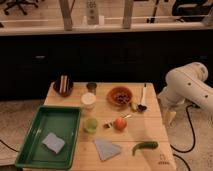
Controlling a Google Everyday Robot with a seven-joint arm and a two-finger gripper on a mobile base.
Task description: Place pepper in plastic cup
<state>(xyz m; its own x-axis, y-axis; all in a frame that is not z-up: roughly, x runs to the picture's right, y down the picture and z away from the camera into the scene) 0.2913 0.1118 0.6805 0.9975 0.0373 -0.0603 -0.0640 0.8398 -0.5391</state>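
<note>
The wooden table (150, 127) carries all the work items. The pepper (145, 146), dark green and curved, lies flat at the 5 o'clock area of the tabletop, near the front right corner. The plastic cup (90, 124), translucent light green, stands upright near the table centre, just beside the right rim of the green tray (55, 122). Pepper and cup are well apart. A round orange-red fruit (120, 123) sits at 3 o'clock from the cup. A white cup (88, 100) stands at 12 o'clock from it. A blue-grey cloth (106, 148) lies at 9 o'clock from the pepper.

The gripper (170, 116) hangs off the table's right edge, at 2 o'clock from the pepper, pointing down. Its jaws stand wide and hold nothing. It touches no item.
</note>
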